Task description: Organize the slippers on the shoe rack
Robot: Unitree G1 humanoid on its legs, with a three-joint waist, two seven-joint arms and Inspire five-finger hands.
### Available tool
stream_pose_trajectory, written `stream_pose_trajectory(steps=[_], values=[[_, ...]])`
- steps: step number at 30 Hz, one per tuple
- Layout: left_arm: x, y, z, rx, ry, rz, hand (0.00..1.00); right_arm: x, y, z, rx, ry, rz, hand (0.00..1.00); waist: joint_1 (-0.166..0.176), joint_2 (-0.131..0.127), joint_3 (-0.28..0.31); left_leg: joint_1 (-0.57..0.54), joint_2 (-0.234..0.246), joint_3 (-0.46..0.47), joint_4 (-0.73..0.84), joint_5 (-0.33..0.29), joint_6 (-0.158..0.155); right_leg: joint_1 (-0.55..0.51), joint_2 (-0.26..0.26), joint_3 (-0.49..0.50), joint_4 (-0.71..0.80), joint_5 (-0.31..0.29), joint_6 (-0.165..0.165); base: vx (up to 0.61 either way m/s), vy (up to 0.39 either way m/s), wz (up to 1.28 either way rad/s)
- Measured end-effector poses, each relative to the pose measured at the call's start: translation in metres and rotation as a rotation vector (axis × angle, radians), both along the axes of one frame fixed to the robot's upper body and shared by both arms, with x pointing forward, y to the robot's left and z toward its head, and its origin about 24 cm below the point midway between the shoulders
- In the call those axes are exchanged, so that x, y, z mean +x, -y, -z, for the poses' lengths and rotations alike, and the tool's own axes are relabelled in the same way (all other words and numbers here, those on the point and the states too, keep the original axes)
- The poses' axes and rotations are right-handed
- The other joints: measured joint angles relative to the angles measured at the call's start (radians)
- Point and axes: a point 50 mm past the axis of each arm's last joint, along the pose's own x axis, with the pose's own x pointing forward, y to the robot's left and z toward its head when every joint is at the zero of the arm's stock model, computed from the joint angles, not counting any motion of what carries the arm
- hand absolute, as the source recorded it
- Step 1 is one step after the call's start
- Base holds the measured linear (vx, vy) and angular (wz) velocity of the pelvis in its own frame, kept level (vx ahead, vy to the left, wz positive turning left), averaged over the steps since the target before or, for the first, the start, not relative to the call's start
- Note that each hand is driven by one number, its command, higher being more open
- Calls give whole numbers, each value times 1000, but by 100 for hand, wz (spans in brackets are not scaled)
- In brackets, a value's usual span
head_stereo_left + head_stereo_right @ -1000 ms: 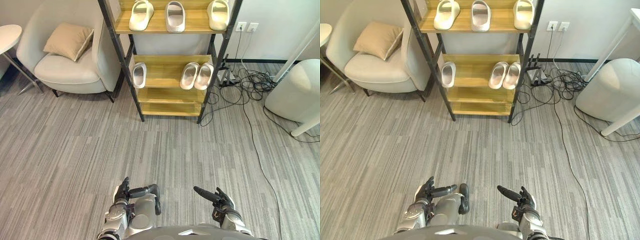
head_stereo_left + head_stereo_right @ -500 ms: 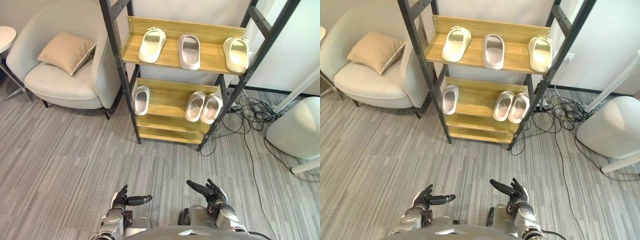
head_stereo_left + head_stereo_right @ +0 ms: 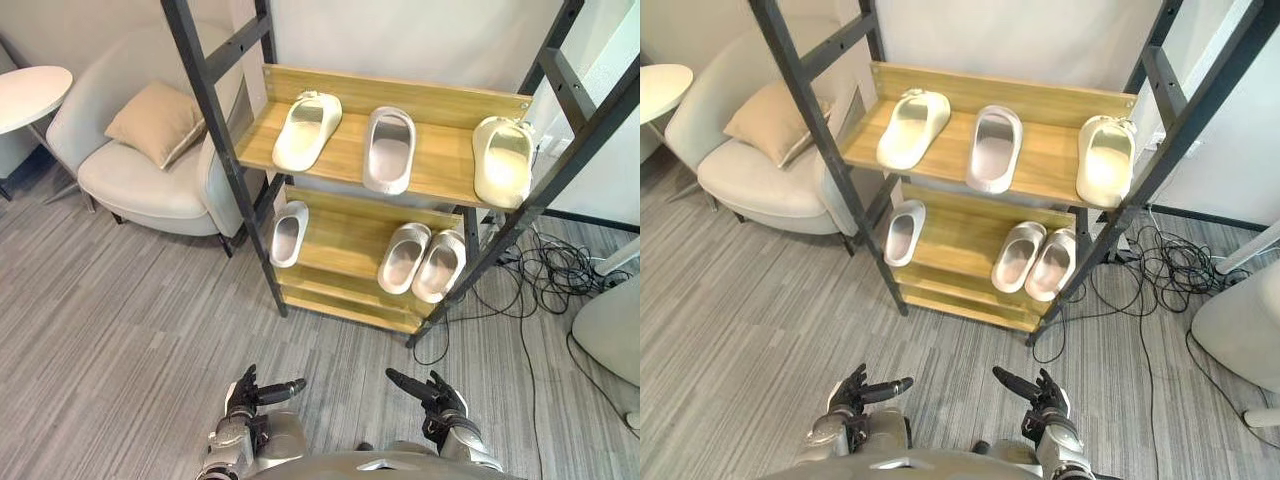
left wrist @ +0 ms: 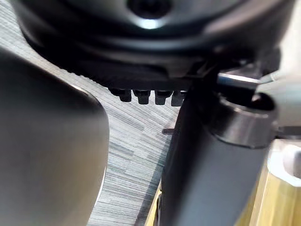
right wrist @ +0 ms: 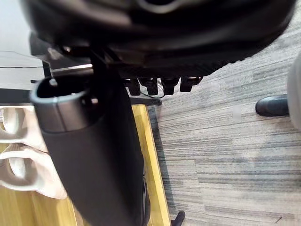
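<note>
A wooden shoe rack (image 3: pixel 440 192) with black posts stands ahead. Its upper shelf carries a cream slipper (image 3: pixel 305 130) on the left, a grey slipper (image 3: pixel 388 148) in the middle and a cream slipper (image 3: pixel 503 160) on the right. On the middle shelf, one pale slipper (image 3: pixel 288 232) lies at the left and a pale pair (image 3: pixel 422 261) at the right. The lowest shelf (image 3: pixel 345 303) is bare. My left hand (image 3: pixel 250 395) and right hand (image 3: pixel 432 392) hang low over the carpet in front of the rack, both open and holding nothing.
A cream armchair (image 3: pixel 140 175) with a tan cushion (image 3: pixel 153 122) stands left of the rack, beside a round white table (image 3: pixel 30 92). Black cables (image 3: pixel 560 270) lie on the floor at the right, near a white rounded object (image 3: pixel 612 325). Grey carpet stretches between me and the rack.
The whole picture has shifted: the camera has come closer to the rack, which looms larger. Both hands stay low and open; no slipper has moved.
</note>
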Motion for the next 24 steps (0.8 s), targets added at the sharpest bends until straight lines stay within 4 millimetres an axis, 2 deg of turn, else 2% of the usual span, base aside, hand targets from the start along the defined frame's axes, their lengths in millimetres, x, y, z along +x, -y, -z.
stream_pose_trajectory(steps=[1, 2, 3, 4, 5, 7, 10, 12, 13, 16, 18, 19, 20, 21, 24], values=[[1, 0, 0, 4, 1, 13, 100, 0, 0, 0, -1, -1, 1, 100, 0, -2, 1, -1, -18, -16, -80, 37, 1, 4, -11, 6, -2, -4, 14, 330, 281, -34], [2, -1, 0, 12, -2, 24, 100, -2, 1, 1, -5, -8, 2, 100, 6, -7, 3, 30, -50, -14, -148, 145, 30, 18, -33, 28, -5, -19, 46, 310, 273, -8], [4, -5, -1, 30, 0, 35, 100, -1, -3, 1, 0, -8, -14, 100, 2, -36, 0, 54, -89, -7, -188, 156, 43, 21, -64, 36, -20, -15, 55, 257, 209, 0], [5, -6, -2, 34, 2, 39, 100, -1, -5, 1, 2, -8, -19, 100, 1, -41, -1, 54, -94, -7, -188, 155, 45, 22, -70, 38, -23, -13, 57, 178, 162, 17], [7, -10, -3, 50, 3, 62, 100, -3, -11, 3, 16, -21, -35, 100, 7, -61, 1, 53, -112, 1, -171, 144, 63, 34, -88, 45, -34, -9, 64, 128, 108, 4], [7, -10, -2, 51, -9, 63, 100, -4, -16, 3, 32, -26, -39, 100, 19, -66, -2, 82, -124, 23, -173, 132, 78, 43, -109, 67, -18, -2, 76, 159, 150, -17], [5, -7, -1, 58, -20, 105, 100, -4, -18, 4, 40, -26, -50, 100, 20, -64, -4, 143, -139, 38, -221, 129, 82, 41, -126, 95, 33, -2, 78, 108, 124, -30], [4, -5, 0, 64, -29, 134, 100, -3, -17, 3, 34, -26, -62, 100, 19, -61, -8, 181, -147, 43, -270, 127, 86, 10, -139, 112, 102, -9, 90, 48, 100, -27], [3, -5, 0, 67, -33, 145, 100, -2, -16, 3, 31, -28, -65, 100, 18, -62, -8, 201, -153, 47, -301, 129, 94, -26, -146, 121, 173, -20, 107, 32, 93, -28], [0, -6, 2, 71, -44, 150, 100, -3, -9, 4, 9, -36, -73, 100, 8, -64, -14, 247, -168, 68, -354, 143, 115, -100, -180, 104, 332, -31, 115, 38, 94, -21], [-4, -8, 3, 76, -56, 145, 100, -3, -11, 4, 8, -41, -93, 100, -6, -66, -21, 261, -169, 68, -368, 148, 118, -103, -184, 72, 300, -77, 106, 57, 37, 2], [-5, -10, 3, 79, -60, 146, 100, -4, -13, 4, 9, -43, -102, 100, -7, -72, -25, 261, -171, 67, -366, 149, 118, -105, -179, 61, 254, -74, 106, 16, -38, 1], [-5, -12, 3, 86, -62, 148, 100, -5, -15, 5, 14, -47, -104, 100, -6, -86, -31, 260, -183, 65, -365, 150, 115, -111, -176, 59, 204, -38, 101, 32, -85, 9], [-7, -13, 4, 87, -71, 150, 100, -9, -14, 6, 13, -61, -101, 100, -9, -95, -42, 258, -195, 45, -368, 152, 112, -89, -176, 50, 155, -43, 107, 32, -90, 9], [-8, -11, 5, 78, -75, 138, 100, -10, -6, 7, -5, -73, -96, 100, -12, -74, -47, 241, -190, 37, -383, 172, 98, -57, -155, 48, 49, -18, 112, -16, -131, 8]])
